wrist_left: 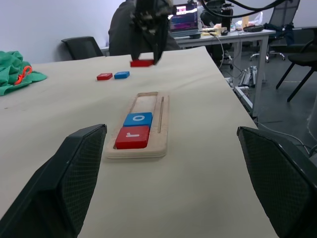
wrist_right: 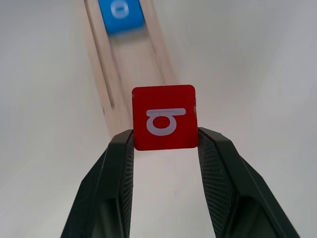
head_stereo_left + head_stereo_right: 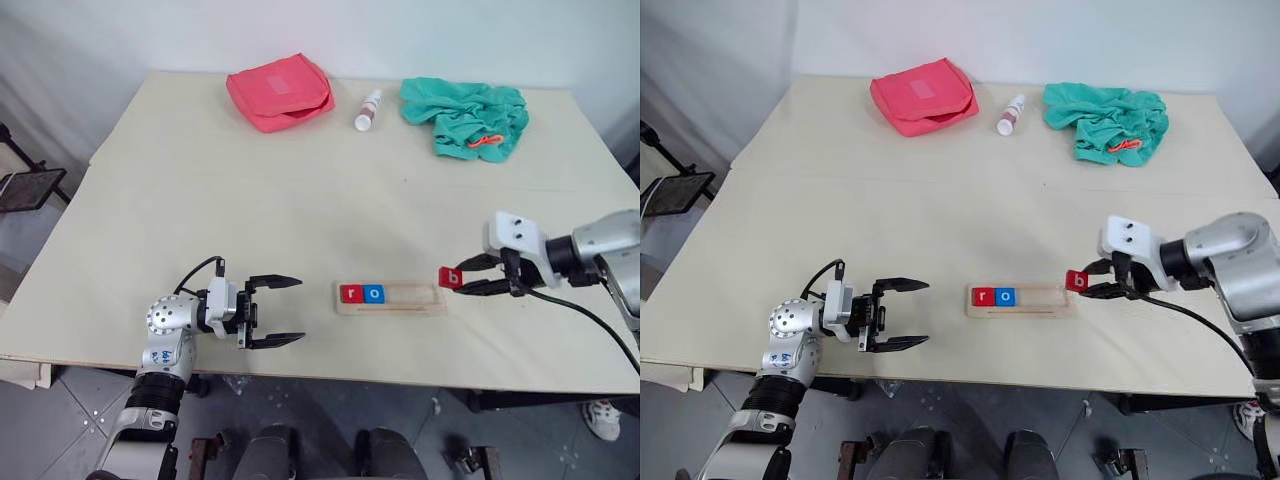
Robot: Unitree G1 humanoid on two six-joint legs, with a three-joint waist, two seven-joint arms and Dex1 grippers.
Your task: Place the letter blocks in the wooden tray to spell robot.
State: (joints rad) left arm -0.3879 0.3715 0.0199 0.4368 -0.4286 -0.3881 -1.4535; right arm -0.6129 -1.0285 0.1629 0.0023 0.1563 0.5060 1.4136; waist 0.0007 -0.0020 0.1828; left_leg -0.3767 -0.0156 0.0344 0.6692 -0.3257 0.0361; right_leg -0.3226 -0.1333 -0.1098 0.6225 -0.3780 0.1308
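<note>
The wooden tray (image 3: 415, 299) lies near the table's front edge. A red "r" block (image 3: 352, 293) and a blue "o" block (image 3: 374, 293) sit side by side at its left end. My right gripper (image 3: 462, 278) hovers just past the tray's right end, shut on a red "b" block (image 2: 164, 123) that is lifted off the table. Two more letter blocks, one red (image 1: 104, 76) and one blue (image 1: 121, 75), lie on the table beyond the tray's right end. My left gripper (image 3: 300, 311) stands open and empty, level with the tray, a short way to its left.
A red pouch (image 3: 280, 92), a small bottle (image 3: 368, 110) and a crumpled green cloth (image 3: 465, 115) lie along the table's far edge. The front edge (image 3: 330, 362) runs close under the tray. Office chairs (image 1: 84, 47) and a desk (image 1: 237, 34) stand beyond the table's right end.
</note>
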